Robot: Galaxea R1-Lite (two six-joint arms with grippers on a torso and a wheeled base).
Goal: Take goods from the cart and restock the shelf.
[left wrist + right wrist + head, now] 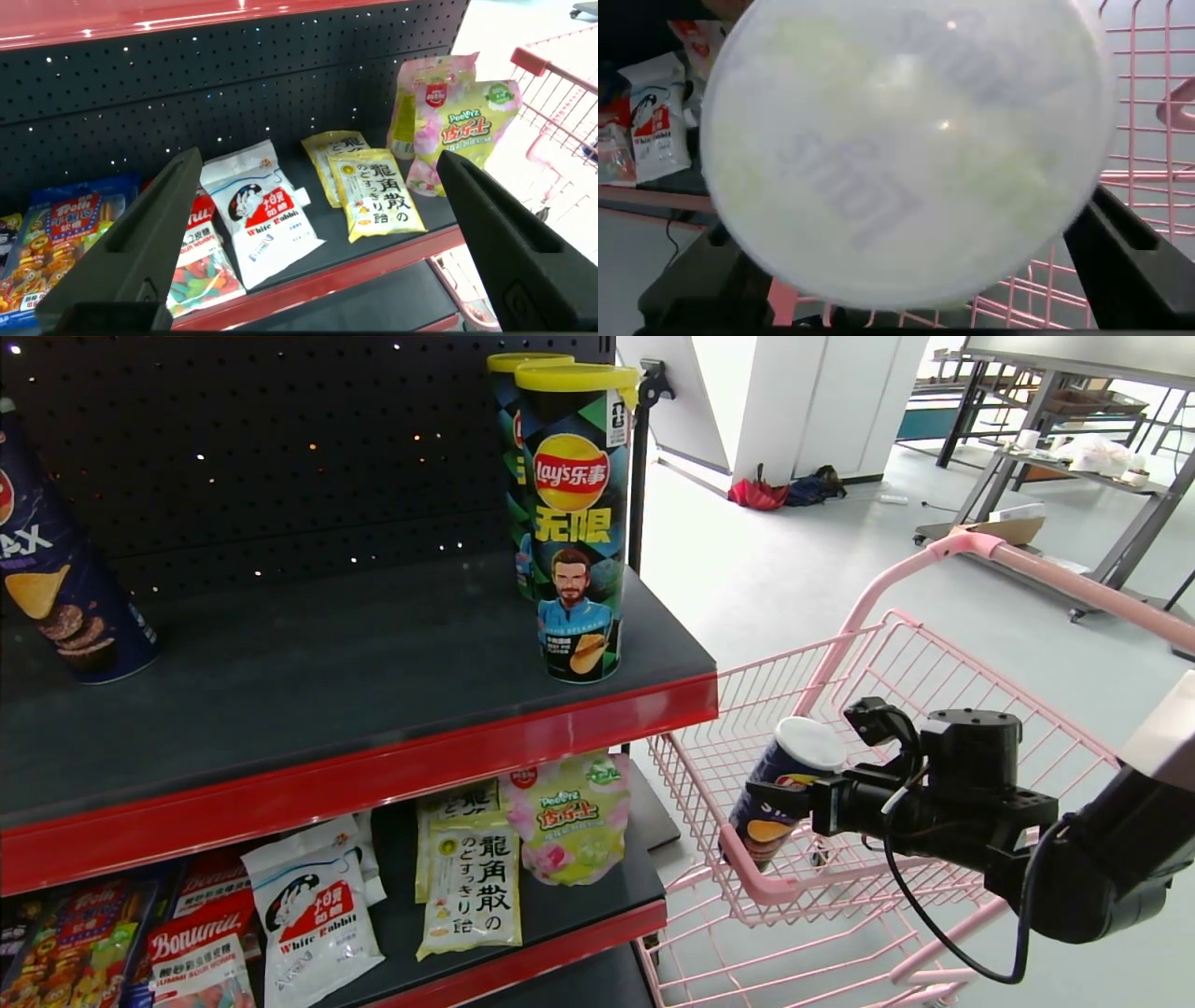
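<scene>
My right gripper [801, 784] is open around a dark blue chip can [782, 786] with a white lid [906, 149], which leans tilted in the pink cart [934, 644], just inside the basket's near rim. On the upper shelf [373, 709] two green chip cans with yellow lids [574, 523] stand at the right end, and another dark blue can [56, 569] leans at the far left. My left gripper [318, 233] is open in front of the lower shelf [374, 271], with snack bags between its fingers' line of sight.
The lower shelf holds several snack bags: a white candy bag [313, 910], yellow lozenge bags [471, 877] and a green-pink bag [569, 817]. The wide middle of the upper shelf is bare. Tables and a box stand on the floor behind the cart.
</scene>
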